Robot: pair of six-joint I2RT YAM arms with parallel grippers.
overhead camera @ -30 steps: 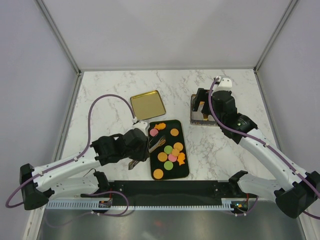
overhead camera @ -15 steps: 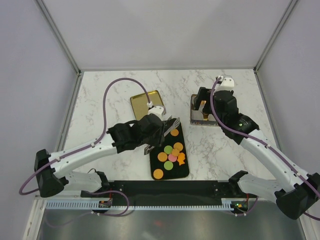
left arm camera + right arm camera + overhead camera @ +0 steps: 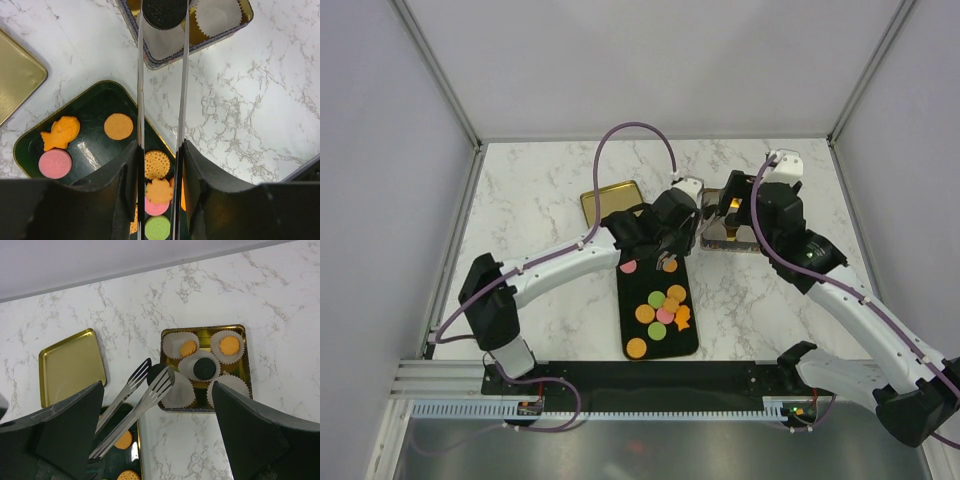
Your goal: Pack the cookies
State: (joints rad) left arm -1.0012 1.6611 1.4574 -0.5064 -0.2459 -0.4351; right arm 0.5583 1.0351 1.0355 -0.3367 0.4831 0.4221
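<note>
Left gripper (image 3: 159,170) was clamped on metal tongs (image 3: 137,397), whose tips pinched a dark brown cookie (image 3: 164,12) over the gold tin (image 3: 205,329). Right gripper (image 3: 157,427) hung above the tin, fingers spread wide and empty. The other cookies (image 3: 660,305) lay on the black tray (image 3: 95,145) and in the tin.

I see the white marble table (image 3: 540,190) carrying three things. From its middle, a black tray (image 3: 628,290) lies at 6 o'clock, a flat gold lid (image 3: 602,198) at 10 o'clock and a square tin (image 3: 195,409) at 2 o'clock, none of them touching.
</note>
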